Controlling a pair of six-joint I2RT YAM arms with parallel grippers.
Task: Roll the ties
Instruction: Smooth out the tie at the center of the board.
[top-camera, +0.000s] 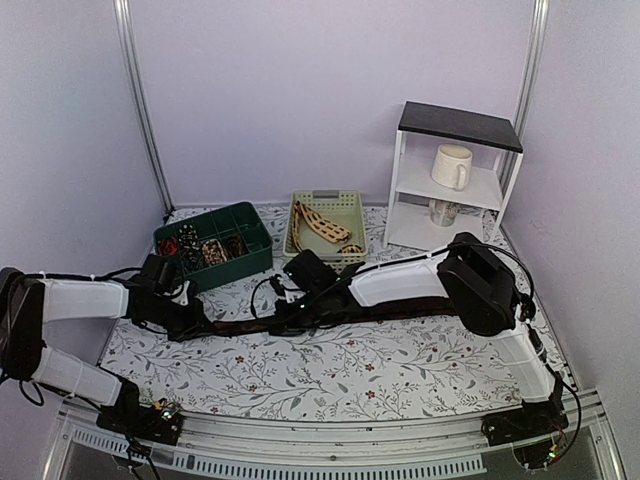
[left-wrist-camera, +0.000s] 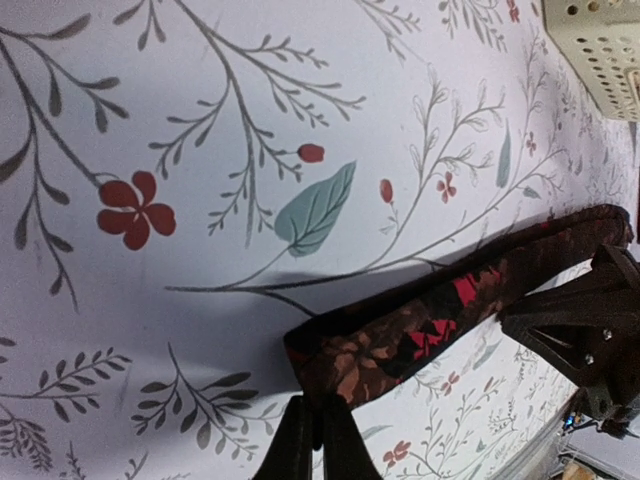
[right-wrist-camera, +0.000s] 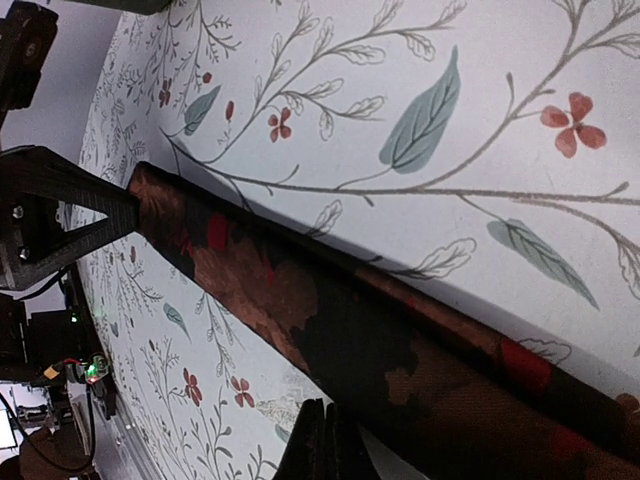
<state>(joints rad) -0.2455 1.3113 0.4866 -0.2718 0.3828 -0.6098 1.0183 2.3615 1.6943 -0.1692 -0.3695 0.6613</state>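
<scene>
lengthwise, dark tie (top-camera: 240, 326) stretched left-right across table (top-camera: 330, 375), left end effector (left-wrist-camera: 318, 440) pinching its end, right end effector (right-wrist-camera: 325, 440) closed

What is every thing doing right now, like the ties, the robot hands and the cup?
dark tie, stretched out along the table, not rolled
left gripper, shut on the dark tie's end
right gripper, shut on the dark tie's edge
beige tie, loose and unrolled in the basket
small ties, rolled up in the green tray
mug, upright on the shelf
</scene>
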